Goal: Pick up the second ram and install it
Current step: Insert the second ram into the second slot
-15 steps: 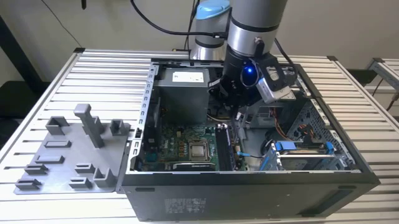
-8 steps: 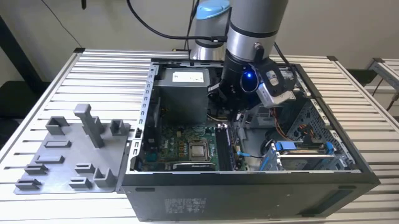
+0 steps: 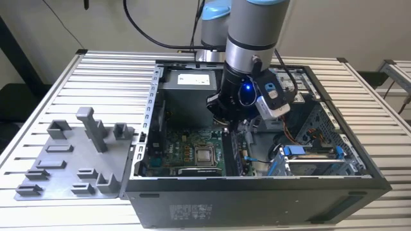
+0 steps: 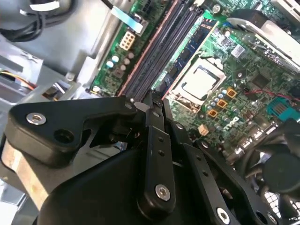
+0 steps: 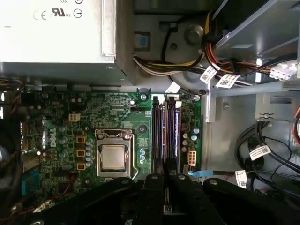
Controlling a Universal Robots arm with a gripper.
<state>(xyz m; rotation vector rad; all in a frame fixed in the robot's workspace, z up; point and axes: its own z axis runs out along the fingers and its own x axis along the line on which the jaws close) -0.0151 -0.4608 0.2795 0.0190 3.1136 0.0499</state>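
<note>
arm: the robot arm (image 3: 253,43) reaches down into the open computer case (image 3: 257,192), which lies on its side on a slatted metal table (image 3: 96,72).
gripper: the gripper (image 5: 164,180) sits low over the memory slots (image 5: 166,136); in both wrist views its two black fingers (image 4: 154,140) are drawn close together, closed on the thin top edge of a stick.
second ram: the second ram (image 5: 165,161) stands on edge in the slot area beside the processor socket (image 5: 114,157), its end under the fingertips; whether it is fully seated cannot be told.
room: tight. the power supply box (image 5: 56,33) and a bundle of cables (image 5: 159,65) lie past one end of the slots, a metal drive cage wall (image 5: 208,108) runs along one side, loose black cables (image 5: 262,150) beyond it.
outside the case: a grey holder tray (image 3: 70,163) with upright posts lies on the table at the exterior view's left, well apart from the gripper.
writing: white stickers on the cables and marks on the power supply box, too small to read.
</note>
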